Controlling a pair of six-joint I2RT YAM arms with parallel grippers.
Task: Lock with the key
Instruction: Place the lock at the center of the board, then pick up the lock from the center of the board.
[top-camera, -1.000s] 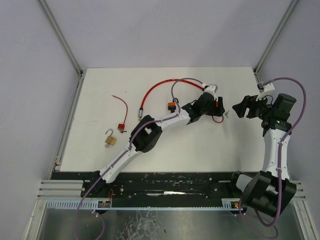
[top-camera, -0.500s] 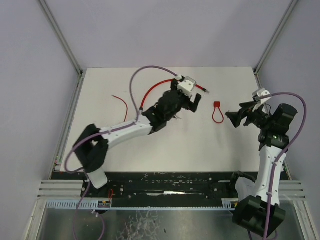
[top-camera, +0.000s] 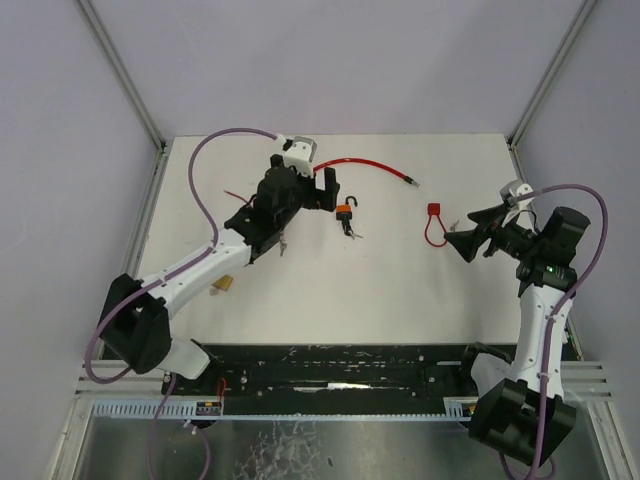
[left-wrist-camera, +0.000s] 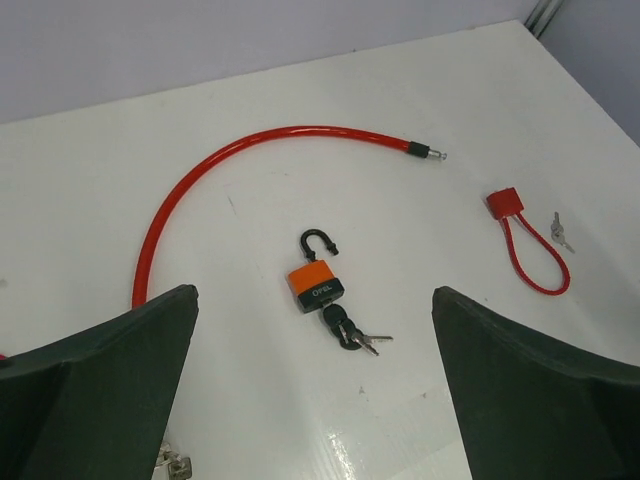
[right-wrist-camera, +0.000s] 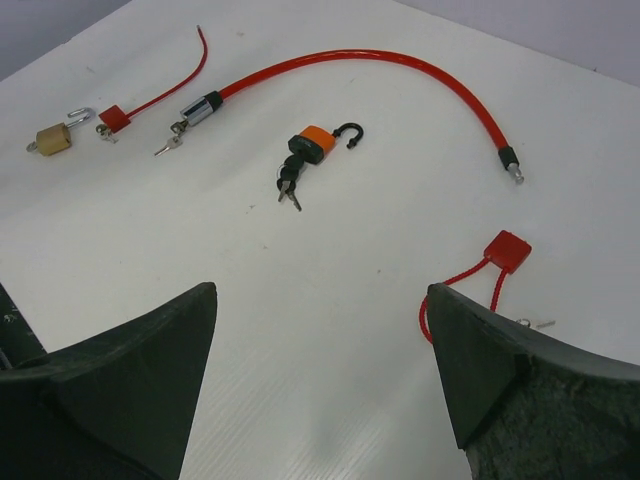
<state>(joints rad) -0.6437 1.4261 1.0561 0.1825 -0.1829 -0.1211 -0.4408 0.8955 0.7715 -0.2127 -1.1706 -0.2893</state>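
Both claws gape wide and empty: left claw (top-camera: 305, 205) just beside the padlock (top-camera: 345, 211), right claw (top-camera: 470, 230) near the red loop (top-camera: 434, 226). The padlock lies mid-counter (top-camera: 400, 290), shackle open, key (left-wrist-camera: 345, 328) at its base.

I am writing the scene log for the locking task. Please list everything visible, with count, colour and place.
padlock: one, orange, black shackle open, keys in it, table middle
thick cable: one, red, behind the padlock
loop lock: one, red, right side
loose key: one, silver, beside the loop lock
brass padlock: one, gold, left side
thin cable lock: one, red, beside the brass padlock
table: one, white
left gripper: black, open, empty
right gripper: black, open, empty
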